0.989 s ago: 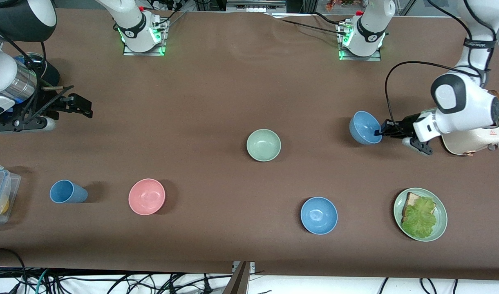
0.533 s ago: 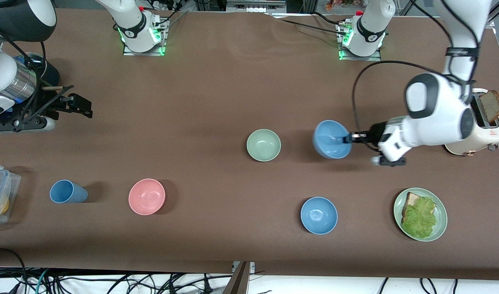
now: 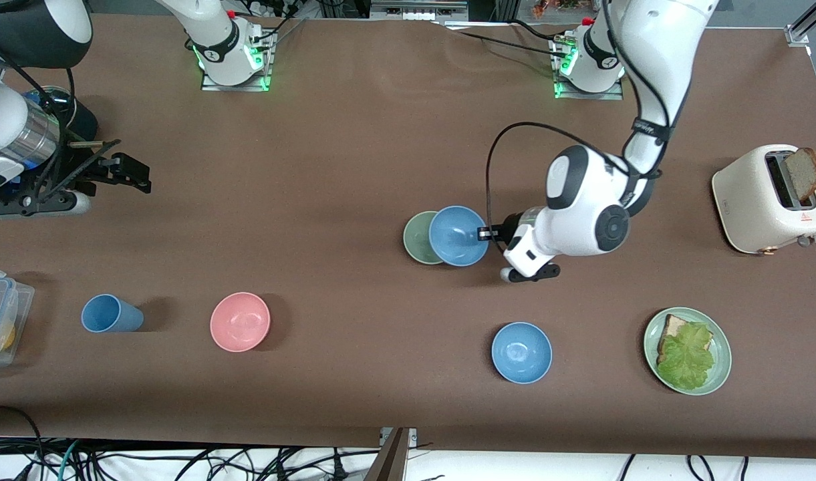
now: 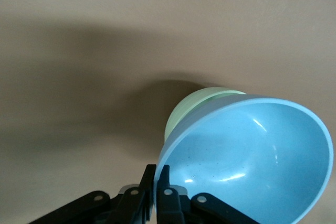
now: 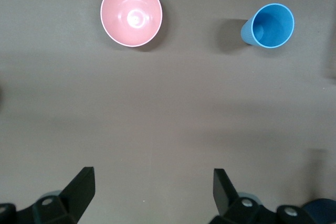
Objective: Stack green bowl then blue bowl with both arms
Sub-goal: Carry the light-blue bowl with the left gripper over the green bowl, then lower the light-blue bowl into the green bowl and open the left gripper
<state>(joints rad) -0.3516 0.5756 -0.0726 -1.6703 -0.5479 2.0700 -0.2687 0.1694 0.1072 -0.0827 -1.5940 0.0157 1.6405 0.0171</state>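
I see the left arm [image 3: 585, 214] reaching to mid-table, the right arm [image 3: 10, 127] waiting at its own end. The left gripper [image 3: 486, 234] clamps the rim of the blue bowl [image 3: 458, 235], jaws nearly together with the wall pinched between them. The bowl is round with no long axis, tilted, mouth facing up and slightly toward the gripper, held over the green bowl [image 3: 418, 238], partly covering it. The green bowl sits upright mid-table. The right gripper [image 5: 152, 184] hangs above bare table, jaws spread wide, holding nothing.
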